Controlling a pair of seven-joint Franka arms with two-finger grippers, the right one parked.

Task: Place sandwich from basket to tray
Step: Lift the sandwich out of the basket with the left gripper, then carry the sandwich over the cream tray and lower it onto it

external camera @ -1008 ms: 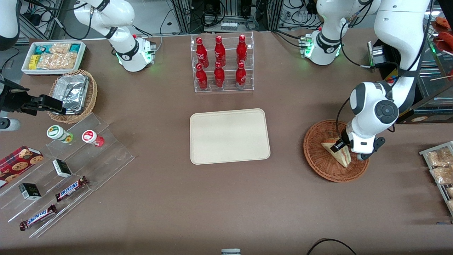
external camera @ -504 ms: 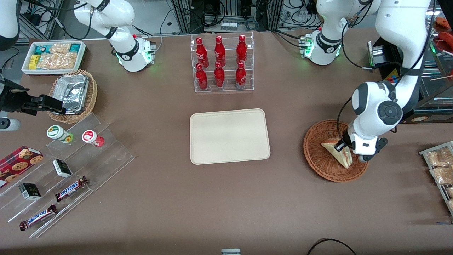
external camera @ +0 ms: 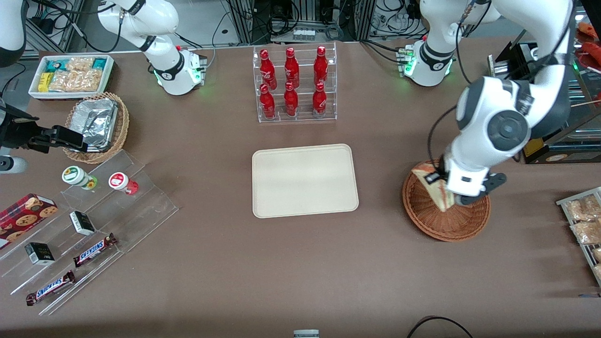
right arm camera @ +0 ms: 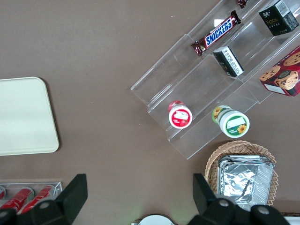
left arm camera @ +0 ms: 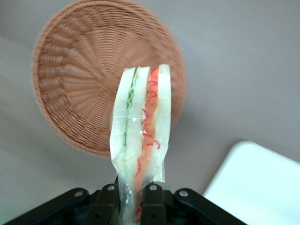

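Your gripper (left arm camera: 132, 199) is clamped on the sandwich (left arm camera: 140, 140), held clear above the basket (external camera: 443, 220), over its rim at 12 o'clock. Tray (external camera: 304, 180) lies toward the parked arm's end; bare table (external camera: 380, 188) between tray edge and basket rim.

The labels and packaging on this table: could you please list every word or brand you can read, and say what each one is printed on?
"SNICKERS": on the two chocolate bars on the clear stepped rack.
Red bottles, round lidded cups, small dark boxes, cookie box: print unreadable.
Sandwich in the gripper above the basket, and tray: no text.
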